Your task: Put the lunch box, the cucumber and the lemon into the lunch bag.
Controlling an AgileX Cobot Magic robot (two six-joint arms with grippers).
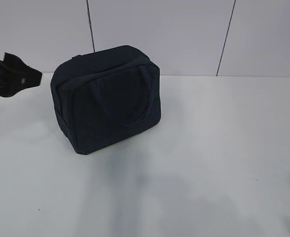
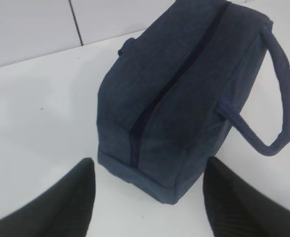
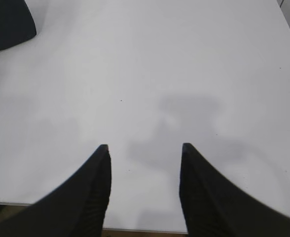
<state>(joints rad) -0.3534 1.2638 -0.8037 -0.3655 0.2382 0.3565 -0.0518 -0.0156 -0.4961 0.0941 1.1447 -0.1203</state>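
In the right wrist view the right gripper (image 3: 144,190) is held apart over bare white table (image 3: 184,59) — nothing is gripped. The left gripper (image 2: 147,195) is spread wide and empty, just short of the lunch bag (image 2: 184,94). The bag — zipper (image 2: 169,79) closed — is set upright before the tiled wall (image 1: 184,29).

Right end effector (image 3: 144,163), jaws parted and empty, above the white bench (image 3: 150,64); lunch bag (image 3: 7,22) corner at upper left.

left hand (image 2: 147,197): fingers spread, empty | right hand (image 3: 144,190): fingers apart, empty
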